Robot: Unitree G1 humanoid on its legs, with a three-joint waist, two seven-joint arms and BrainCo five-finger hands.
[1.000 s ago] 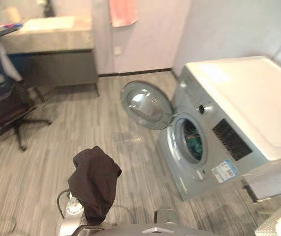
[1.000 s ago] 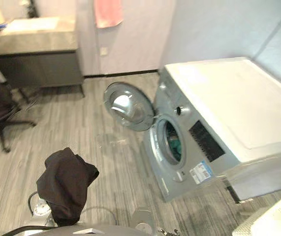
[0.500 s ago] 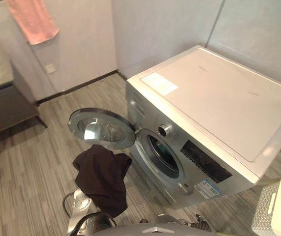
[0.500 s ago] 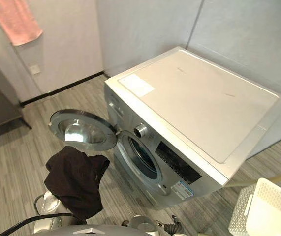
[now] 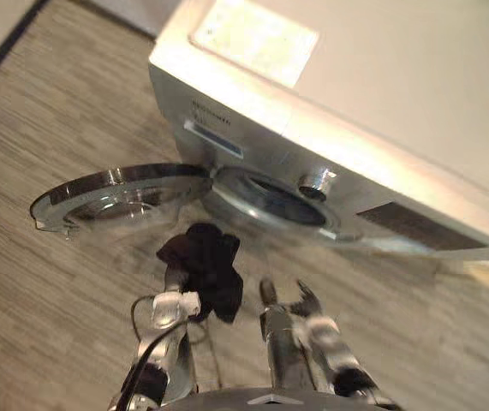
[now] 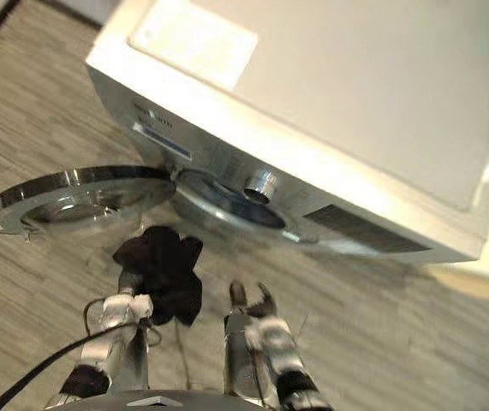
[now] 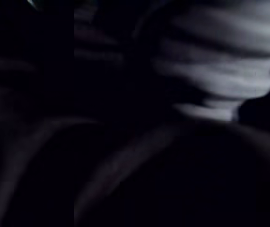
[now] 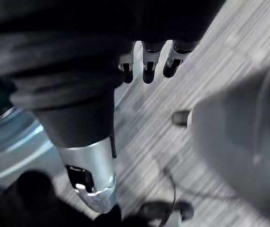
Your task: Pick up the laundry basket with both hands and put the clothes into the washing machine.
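A black garment [image 5: 203, 272] hangs bunched from my left hand [image 5: 174, 305], whose fingers are curled up into the cloth, just in front of the silver washing machine [image 5: 330, 94]. The machine's round door [image 5: 120, 193] stands swung open to the left, and the dark drum opening [image 5: 265, 199] lies just beyond the garment. In the left wrist view, dark cloth [image 7: 125, 156] covers nearly everything. My right hand [image 5: 302, 310] is raised beside the garment with its fingers [image 8: 146, 64] straight and nothing in it.
Grey wood-patterned floor [image 5: 47, 103] runs to the left and in front of the machine. A control knob [image 5: 315, 181] sticks out to the right of the drum opening. A pale blurred shape [image 6: 484, 276] lies at the right edge beside the machine.
The camera has swung in and down over the washing machine. The black garment and my left hand are now close to the drum opening, and my right hand has come up into view.
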